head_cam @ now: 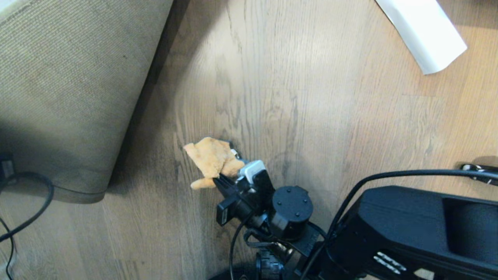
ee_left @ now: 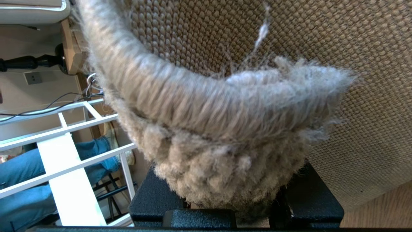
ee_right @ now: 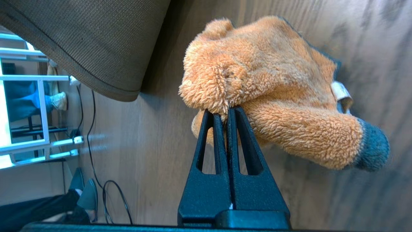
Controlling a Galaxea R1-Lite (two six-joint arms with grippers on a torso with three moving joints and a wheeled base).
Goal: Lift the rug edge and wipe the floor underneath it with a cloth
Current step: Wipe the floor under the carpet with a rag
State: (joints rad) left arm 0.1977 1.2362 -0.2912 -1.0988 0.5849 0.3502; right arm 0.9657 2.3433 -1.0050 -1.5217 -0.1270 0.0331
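Beige woven backing is what you see of the rug (head_cam: 66,89) from the head camera: its edge is already lifted and curled back on your left, so the first half of the job looks done. In the left wrist view the left gripper (ee_left: 236,206) has its fingers clamped on either side of the rug's (ee_left: 219,135) fuzzy grey corner, with the backing stretching away above it. That arm itself is not in the head view, so you only have the wrist camera to go by for the hold.

Your right gripper (ee_right: 228,111) has its jaws pressed together on a pinch of the cloth (ee_right: 273,93), the orange fluffy rag with the dark edging and the small white tag. From the head camera, the cloth (head_cam: 212,157) sits at the tip of the right gripper (head_cam: 222,178) over the bare floor (head_cam: 311,97), beside the raised rug and apart from it. Whether the rag is pressed flat to the planks or just hanging above them is hard to tell from here; it looks bunched rather than spread.

I judge the wiping to be what remains: the strip of boards in shadow next to the curled rug still has to be covered. A white rolled sheet (head_cam: 424,31) lies well clear at the far right.
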